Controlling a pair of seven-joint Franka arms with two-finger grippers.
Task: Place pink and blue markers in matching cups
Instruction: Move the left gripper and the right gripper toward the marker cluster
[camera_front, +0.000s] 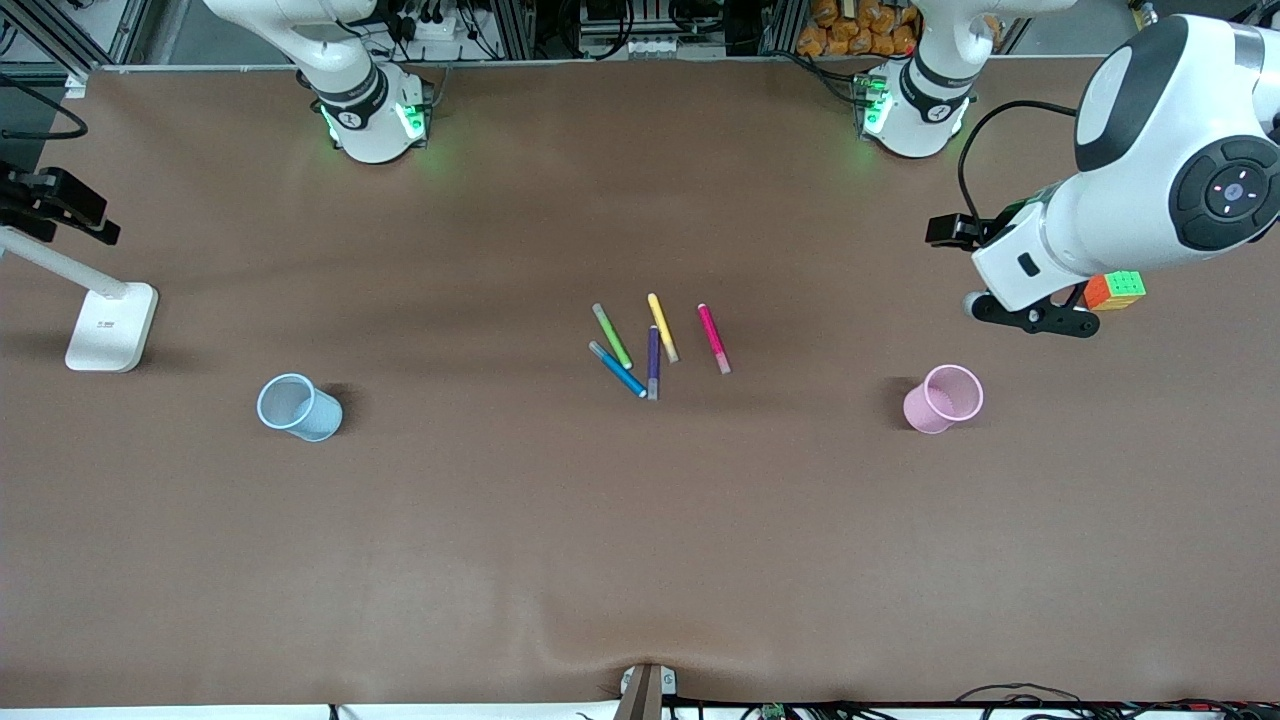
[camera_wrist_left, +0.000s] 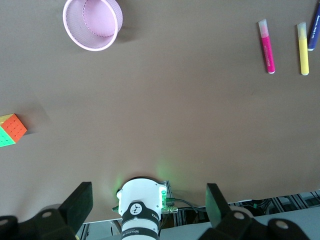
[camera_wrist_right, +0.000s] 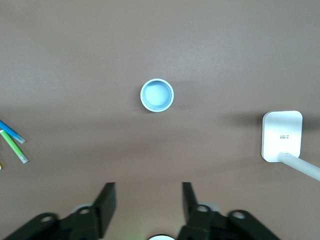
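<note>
The pink marker (camera_front: 713, 338) and the blue marker (camera_front: 617, 369) lie flat in a loose cluster at mid-table. The pale pink cup (camera_front: 922, 410) stands upright toward the left arm's end, the pale blue cup (camera_front: 315, 420) toward the right arm's end. Both cups look empty. My left gripper (camera_front: 1035, 315) hangs open and empty above the table beside the pink cup (camera_wrist_left: 92, 48); its wrist view also shows the pink marker (camera_wrist_left: 266, 46). My right gripper (camera_wrist_right: 148, 192), at the left edge of the front view, hangs open high over the blue cup (camera_wrist_right: 157, 95), with the blue marker (camera_wrist_right: 11, 131) at the edge.
Green (camera_front: 611, 335), yellow (camera_front: 662, 327) and dark purple (camera_front: 653, 361) markers lie in the same cluster; the purple one touches the blue marker's tip. A colour cube (camera_front: 1115, 290) sits under the left arm. A white stand (camera_front: 110, 325) rises at the right arm's end.
</note>
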